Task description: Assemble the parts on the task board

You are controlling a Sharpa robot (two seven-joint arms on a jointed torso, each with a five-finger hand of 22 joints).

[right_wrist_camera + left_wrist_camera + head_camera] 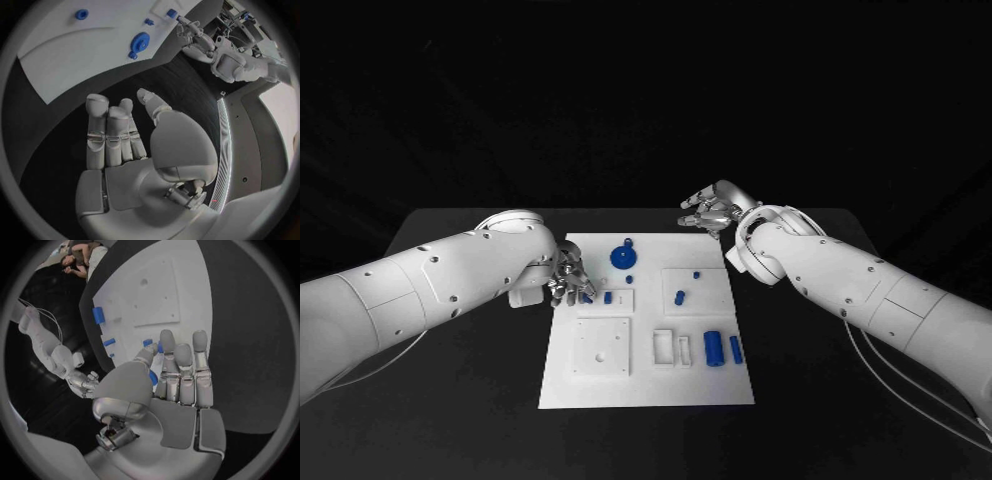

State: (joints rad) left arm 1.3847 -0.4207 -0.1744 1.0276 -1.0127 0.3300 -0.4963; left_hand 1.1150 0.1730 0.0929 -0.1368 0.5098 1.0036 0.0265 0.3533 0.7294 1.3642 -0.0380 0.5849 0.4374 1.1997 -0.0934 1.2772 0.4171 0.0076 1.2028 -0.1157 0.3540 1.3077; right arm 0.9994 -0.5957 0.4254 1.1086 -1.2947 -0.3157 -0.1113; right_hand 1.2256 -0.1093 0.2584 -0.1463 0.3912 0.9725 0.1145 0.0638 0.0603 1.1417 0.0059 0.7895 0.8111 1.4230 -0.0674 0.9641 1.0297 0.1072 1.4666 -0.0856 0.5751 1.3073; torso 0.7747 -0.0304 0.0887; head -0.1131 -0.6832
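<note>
Task board (646,385), the white plate, is lying flat in the middle of the black table (459,400), with its long side running away from the robot. Both white arms are reaching in over the table, one from each side.

Left hand (567,287) is resting at the board's left edge, on its far half, fingers pointing down onto the plate. In the left wrist view the fingers (184,365) are lying straight and side by side, with the thumb bent across toward them, and a small blue part (153,377) is showing between thumb and fingers. Whether the hand is actually pinching that part cannot be told from these views.

Right hand (711,212) is hovering over the bare table just beyond the board's far right corner. Its fingers (106,135) are extended and close together, and nothing is sitting in the palm.

Parts on the board, by size: a round blue disc (626,258) is sitting near the far edge; two blue pegs (715,348) are lying side by side in the near right area; a smaller blue piece (679,297) is sitting in the square recess on the right; another small blue piece (607,297) is lying just beside the left hand's fingertips.
</note>
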